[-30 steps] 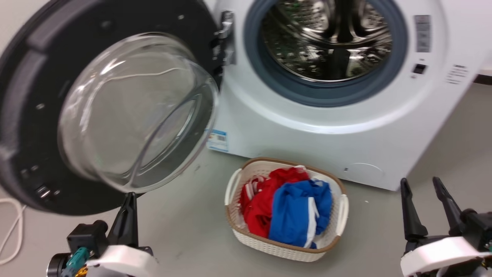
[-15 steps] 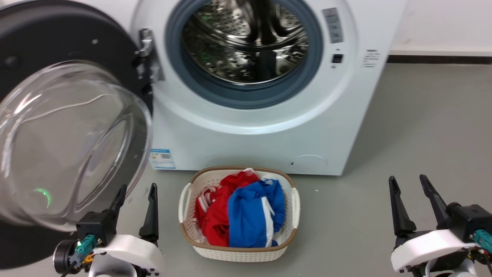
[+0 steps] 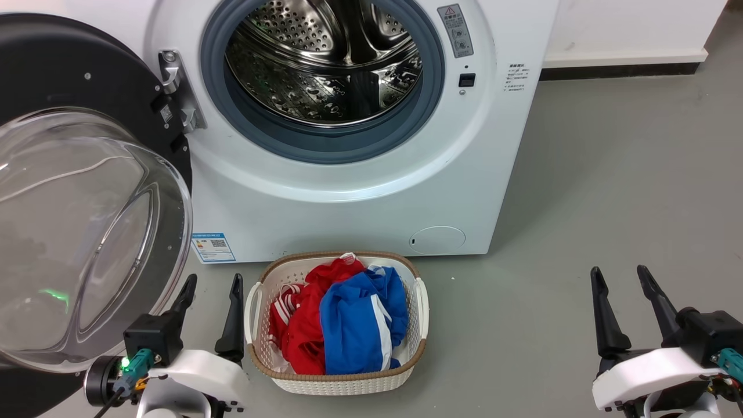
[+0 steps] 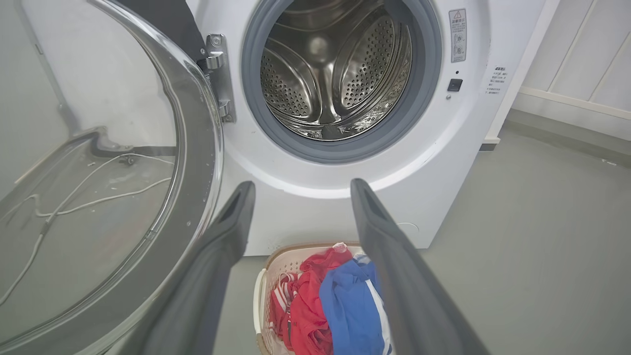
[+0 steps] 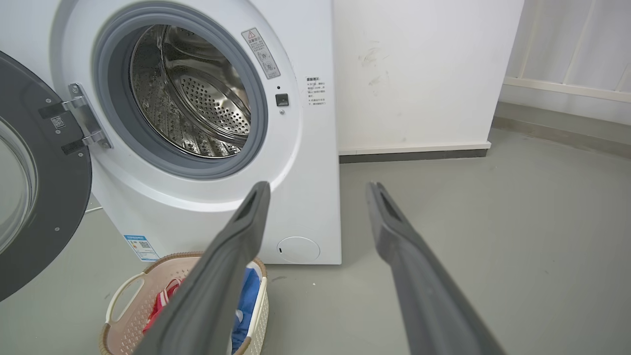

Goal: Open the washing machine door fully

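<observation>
The washing machine door (image 3: 81, 220) is hanging swung wide on its hinge (image 3: 180, 93) left of the steel drum (image 3: 325, 58), while the left tool (image 3: 213, 280) and right tool (image 3: 618, 270) are hovering released, fingers spread and empty, either side of the laundry basket (image 3: 336, 380) on the floor (image 3: 580, 174).

Left gripper (image 3: 214, 278): long dark tapered fingers (image 3: 232, 325), white wrist shell (image 3: 197, 371), teal connector (image 3: 134, 364), green light (image 3: 124, 362); right gripper (image 3: 618, 269) same build.

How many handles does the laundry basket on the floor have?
2. The left handle is on the side of the basket nearest the left gripper; the right handle is on the opposite side. No handle seems hidden.
</observation>
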`<state>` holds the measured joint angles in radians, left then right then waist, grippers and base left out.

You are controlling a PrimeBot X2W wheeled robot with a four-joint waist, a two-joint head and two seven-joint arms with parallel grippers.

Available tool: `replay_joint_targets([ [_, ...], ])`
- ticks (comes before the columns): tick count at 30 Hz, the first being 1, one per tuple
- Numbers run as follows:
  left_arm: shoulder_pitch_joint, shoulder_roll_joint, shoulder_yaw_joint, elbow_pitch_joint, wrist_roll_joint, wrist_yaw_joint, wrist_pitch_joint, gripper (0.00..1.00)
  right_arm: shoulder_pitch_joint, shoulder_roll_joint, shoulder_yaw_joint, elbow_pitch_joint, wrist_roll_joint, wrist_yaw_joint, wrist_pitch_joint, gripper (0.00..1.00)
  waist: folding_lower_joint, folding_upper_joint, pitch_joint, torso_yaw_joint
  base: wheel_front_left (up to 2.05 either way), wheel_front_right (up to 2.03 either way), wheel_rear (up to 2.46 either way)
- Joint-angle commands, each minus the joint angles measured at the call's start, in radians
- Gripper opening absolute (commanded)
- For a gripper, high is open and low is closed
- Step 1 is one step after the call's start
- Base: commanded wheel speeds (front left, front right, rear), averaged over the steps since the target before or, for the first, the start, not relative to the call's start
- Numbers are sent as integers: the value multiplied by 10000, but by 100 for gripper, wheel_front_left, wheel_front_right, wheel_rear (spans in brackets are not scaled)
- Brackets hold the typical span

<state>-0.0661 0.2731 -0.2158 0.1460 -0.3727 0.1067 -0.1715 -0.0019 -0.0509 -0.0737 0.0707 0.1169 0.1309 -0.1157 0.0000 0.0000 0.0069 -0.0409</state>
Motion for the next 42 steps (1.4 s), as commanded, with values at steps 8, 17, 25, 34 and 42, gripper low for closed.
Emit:
replay_joint_targets([
  [8, -229, 63, -3, 41, -51, 85, -107, 100, -186, 10, 28, 84, 48, -2, -115, 100, 0, 0, 90, -81, 0, 0, 0],
  [17, -121, 80, -11, 19, -100, 78, -163, 0, -121, 0, 63, 192, 66, 0, -186, 0, 0, 0, 109, -100, 0, 0, 0],
  [25, -37, -205, 224, 272, -1083, -120, 94, 0, -155, 7, -35, 572, 1245, 0, 98, 0, 0, 0, 102, -77, 0, 0, 0],
  [34, -109, -457, 615, 373, -2504, -404, 441, 0, -238, 7, -44, 663, 2982, 0, 340, 0, 0, 0, 91, -40, 0, 0, 0],
  [42, -155, -633, 890, 427, -3500, -606, 686, 0, -327, 6, -71, 753, 4192, 0, 526, 0, 0, 0, 83, -11, 0, 0, 0],
])
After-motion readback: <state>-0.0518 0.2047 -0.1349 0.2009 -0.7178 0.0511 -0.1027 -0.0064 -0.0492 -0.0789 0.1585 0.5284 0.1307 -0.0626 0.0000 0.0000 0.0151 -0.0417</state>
